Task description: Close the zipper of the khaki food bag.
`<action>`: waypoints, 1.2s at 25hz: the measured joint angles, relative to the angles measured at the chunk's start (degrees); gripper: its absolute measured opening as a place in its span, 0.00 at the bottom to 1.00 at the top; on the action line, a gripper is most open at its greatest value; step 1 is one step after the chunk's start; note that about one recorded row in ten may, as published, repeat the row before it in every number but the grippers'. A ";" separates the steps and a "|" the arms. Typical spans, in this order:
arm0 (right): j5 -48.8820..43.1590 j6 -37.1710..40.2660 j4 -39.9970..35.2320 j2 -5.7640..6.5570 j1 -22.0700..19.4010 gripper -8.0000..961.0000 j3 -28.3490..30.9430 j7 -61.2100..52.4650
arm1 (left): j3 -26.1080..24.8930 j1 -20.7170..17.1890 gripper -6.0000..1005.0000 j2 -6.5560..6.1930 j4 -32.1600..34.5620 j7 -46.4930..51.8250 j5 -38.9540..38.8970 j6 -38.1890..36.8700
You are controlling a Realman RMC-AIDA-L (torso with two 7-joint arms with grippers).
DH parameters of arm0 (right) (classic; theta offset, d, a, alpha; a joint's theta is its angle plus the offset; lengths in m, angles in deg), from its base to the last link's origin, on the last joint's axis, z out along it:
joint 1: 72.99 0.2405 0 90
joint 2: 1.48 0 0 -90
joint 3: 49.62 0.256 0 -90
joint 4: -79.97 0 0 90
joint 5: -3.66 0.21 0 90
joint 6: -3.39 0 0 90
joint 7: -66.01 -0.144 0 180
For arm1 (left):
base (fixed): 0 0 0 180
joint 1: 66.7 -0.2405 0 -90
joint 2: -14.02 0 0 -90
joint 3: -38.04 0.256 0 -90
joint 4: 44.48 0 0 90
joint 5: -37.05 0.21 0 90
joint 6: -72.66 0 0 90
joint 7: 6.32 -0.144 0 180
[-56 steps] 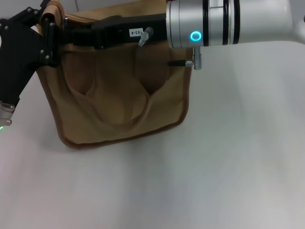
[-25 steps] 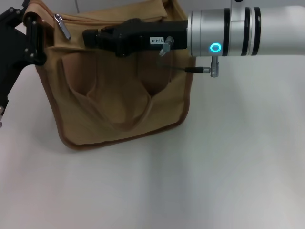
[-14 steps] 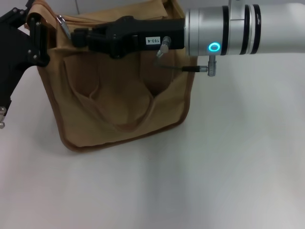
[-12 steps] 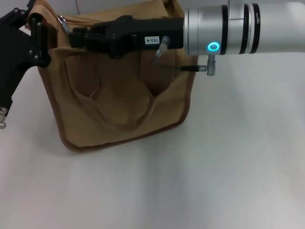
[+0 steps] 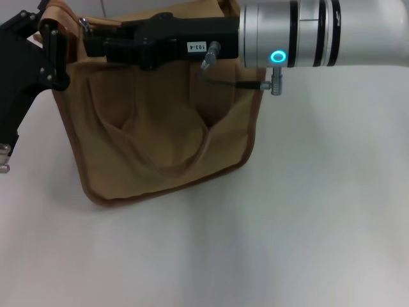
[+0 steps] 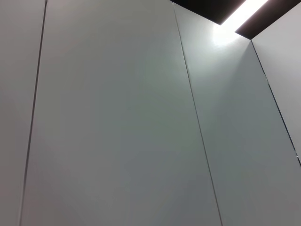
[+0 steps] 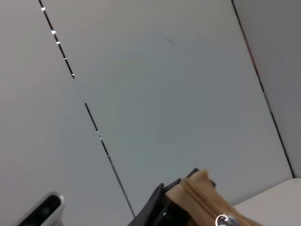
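Observation:
The khaki food bag [image 5: 160, 128] stands on the white table, its front pocket facing me. Its zipper [image 7: 200, 195] runs along the top panel. The silver pull tab [image 5: 82, 24] sits near the bag's left top corner and also shows in the right wrist view [image 7: 223, 220]. My left gripper [image 5: 54, 50] is shut on the bag's left top corner. My right gripper [image 5: 93, 46] reaches in from the right, low over the bag's top, with its tip just right of the pull tab. A bag handle hangs in a loop below the arm.
The white table [image 5: 287, 224] spreads in front of and to the right of the bag. My right arm's silver forearm [image 5: 300, 32] crosses the back right. The left wrist view shows only wall and ceiling.
My right gripper has slid left along the bag's top, closer to the pull tab. The left gripper has stayed on the bag's corner.

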 joint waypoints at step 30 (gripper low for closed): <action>2.31 -1.85 -0.70 0.00 -0.03 0.10 -4.13 2.33 | 0.06 -0.42 0.05 0.09 -0.96 -0.48 -0.44 0.05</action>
